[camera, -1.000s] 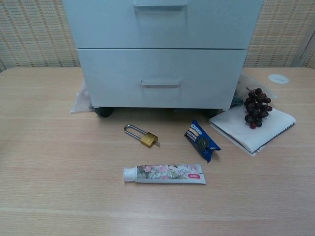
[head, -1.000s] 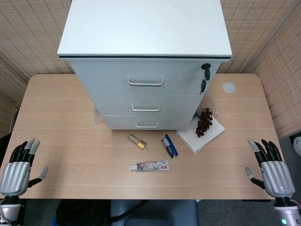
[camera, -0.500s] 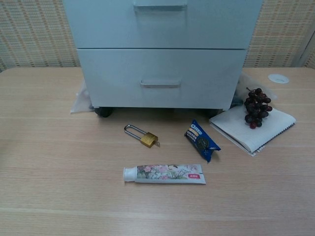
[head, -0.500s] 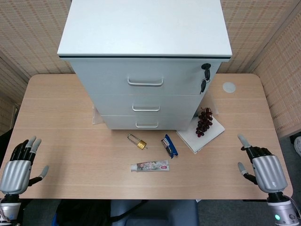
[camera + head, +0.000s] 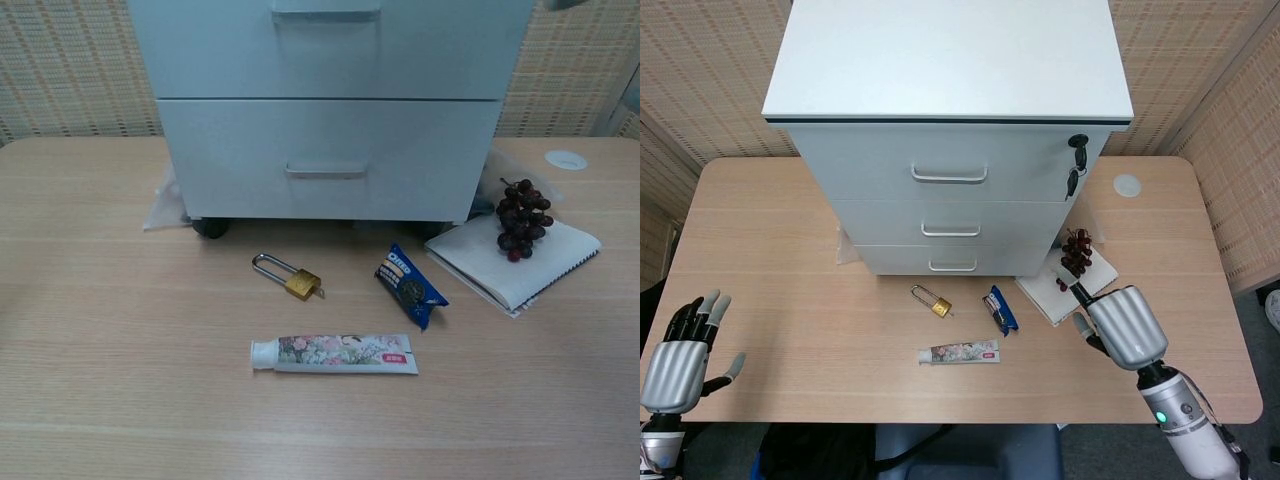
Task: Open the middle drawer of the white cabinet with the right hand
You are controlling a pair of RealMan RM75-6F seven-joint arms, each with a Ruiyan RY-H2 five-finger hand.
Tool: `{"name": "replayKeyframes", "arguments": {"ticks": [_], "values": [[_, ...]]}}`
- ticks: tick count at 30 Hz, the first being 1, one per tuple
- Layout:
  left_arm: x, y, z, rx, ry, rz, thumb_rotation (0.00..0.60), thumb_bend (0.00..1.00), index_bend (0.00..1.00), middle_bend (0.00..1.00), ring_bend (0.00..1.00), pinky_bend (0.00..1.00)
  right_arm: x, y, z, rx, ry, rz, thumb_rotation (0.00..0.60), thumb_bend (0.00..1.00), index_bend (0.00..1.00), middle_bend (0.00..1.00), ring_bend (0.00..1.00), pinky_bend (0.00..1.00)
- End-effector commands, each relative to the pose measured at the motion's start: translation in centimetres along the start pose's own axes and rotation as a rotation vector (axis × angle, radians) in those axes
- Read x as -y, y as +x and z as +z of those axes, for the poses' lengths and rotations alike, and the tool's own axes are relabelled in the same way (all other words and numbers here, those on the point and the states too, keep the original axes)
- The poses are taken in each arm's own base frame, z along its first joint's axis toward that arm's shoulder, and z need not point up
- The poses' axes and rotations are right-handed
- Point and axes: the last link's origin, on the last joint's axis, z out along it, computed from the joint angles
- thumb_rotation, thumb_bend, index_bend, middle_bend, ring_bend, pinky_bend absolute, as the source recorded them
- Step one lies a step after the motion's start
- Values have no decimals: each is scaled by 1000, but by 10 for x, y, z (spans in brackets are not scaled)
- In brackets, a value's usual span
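The white cabinet point(image 5: 950, 60) stands at the back of the table with its three drawers all closed. The middle drawer's handle point(image 5: 950, 231) is a slim bar, also visible at the top edge of the chest view point(image 5: 325, 12). My right hand point(image 5: 1125, 325) hovers above the table right of the cabinet front, its back to the camera. Its fingers point toward the cabinet over the notebook's near corner, and it holds nothing. It is well clear of the handle. My left hand point(image 5: 678, 360) hovers at the front left corner with its fingers spread and empty.
In front of the cabinet lie a brass padlock point(image 5: 932, 301), a blue snack packet point(image 5: 1001, 309) and a toothpaste tube point(image 5: 959, 352). Dark grapes point(image 5: 1075, 255) sit on a white notebook point(image 5: 1040, 285). Keys point(image 5: 1076, 150) hang from the top drawer's lock. A white disc point(image 5: 1127, 185) lies at back right.
My right hand has lifted off the front right edge and travelled left and forward, ending above the notebook's corner. The left hand and the drawers have not moved.
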Motion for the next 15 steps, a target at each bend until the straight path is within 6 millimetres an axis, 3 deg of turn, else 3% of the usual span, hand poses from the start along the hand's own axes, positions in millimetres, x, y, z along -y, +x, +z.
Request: {"name": "replayKeyframes", "arguments": {"ticks": [1, 11, 15], "values": [[0, 0, 0, -1, 1, -1, 600, 312, 17, 0, 0, 93, 16, 9, 24, -7, 39, -11, 600, 462, 107, 882, 938, 974], [3, -2, -2, 8, 9, -1, 600, 312, 17, 0, 0, 93, 41, 11, 76, 0, 82, 6, 600, 463, 112, 883, 938, 974], [3, -2, -2, 10, 8, 3, 600, 312, 16, 0, 0, 93, 48, 11, 92, 14, 88, 2, 600, 463, 173, 887, 938, 974]]}}
